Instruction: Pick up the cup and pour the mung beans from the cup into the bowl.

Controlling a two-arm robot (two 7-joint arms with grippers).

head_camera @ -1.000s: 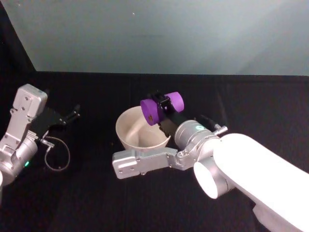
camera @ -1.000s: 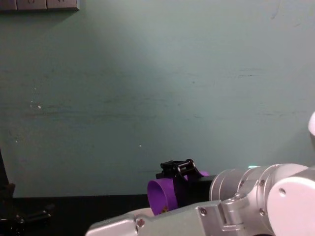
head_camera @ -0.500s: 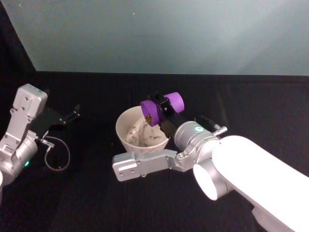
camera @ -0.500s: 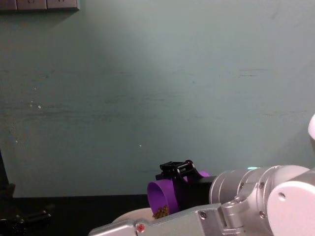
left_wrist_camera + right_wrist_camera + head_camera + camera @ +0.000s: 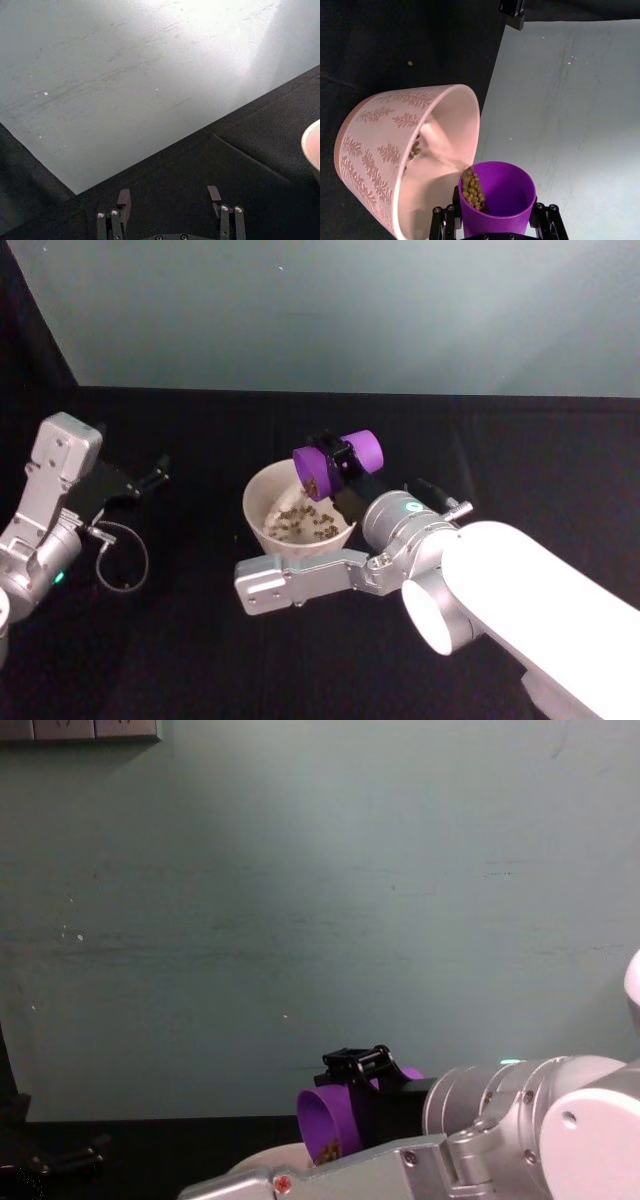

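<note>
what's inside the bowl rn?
Mung beans scattered on the floor of the bowl; more at the lip of the tilted cup in the right gripper. Cup and gripper hide its far-right inner wall. Left gripper parked left, open.

The cup (image 5: 506,192) is smooth purple plastic. The bowl (image 5: 372,145) looks smooth and faintly shiny, with a printed leaf pattern outside. The table (image 5: 180,660) is matt black.

Small purple cup (image 5: 364,449), smooth and tapered, clamped in the right pincer (image 5: 336,462). Tipped onto its side, mouth slanting down toward the left over the right rim of the bowl (image 5: 262,480). Greenish-brown mung beans (image 5: 300,523) scattered across the bowl's floor, with a clump at the cup's lip. Wide, pale pink bowl, leaf-patterned outside, upright on the black worktop (image 5: 180,640).
</note>
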